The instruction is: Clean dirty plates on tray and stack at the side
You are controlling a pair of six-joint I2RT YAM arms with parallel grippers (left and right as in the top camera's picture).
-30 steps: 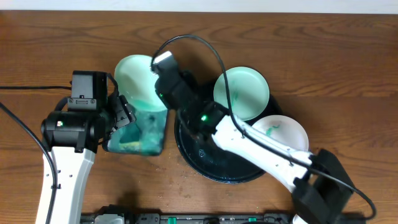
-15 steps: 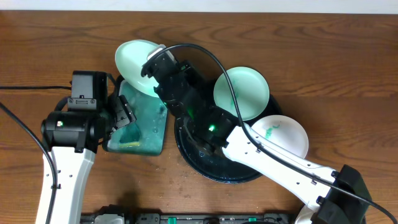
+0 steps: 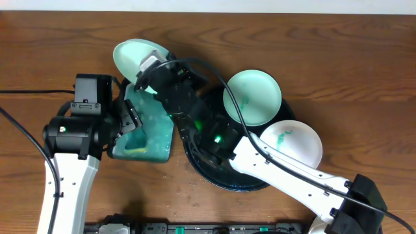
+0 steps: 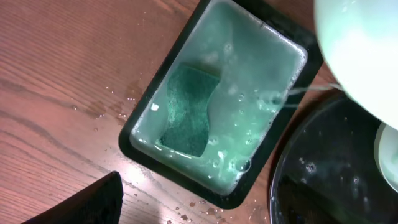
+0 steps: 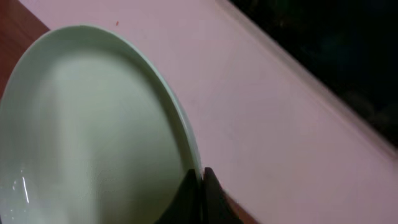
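**Plates, round, white: three pieces, with black tray**

Item 1. First plate point(image 3: 132, 56): smooth, glossy, shallow, faintly green-tinted. It is held tilted above the wooden table point(image 3: 338, 52), over the far end of the rectangular dish point(image 3: 162, 140) and clear of the tray. Its thin rim is pinched between the pressed-together fingers of the right gripper point(image 3: 149, 65); the pinch is seen close up in the right wrist view point(image 5: 200, 182).

Item 2. Second plate point(image 3: 252, 96): same shape, pale green film, a small teal mark near its left side. It is propped on the tray's far right rim.

Item 3. Third plate point(image 3: 294, 143): white, marked with teal smears. It is laid over the tray's right edge, just beside the second plate.

Item 4. Tray point(image 3: 224, 177): large, round, glossy black, raised rim, wet surface.

Item 5. Rectangular dish, black-rimmed, is filled with cloudy teal liquid and bubbles; a coarse green sponge point(image 4: 189, 113) is submerged in it. Water droplets point(image 4: 115, 99) are scattered on the table grain beside it.

Left gripper point(image 3: 128, 122): fingers are spread, nothing is held, and it is positioned at the dish's left side.
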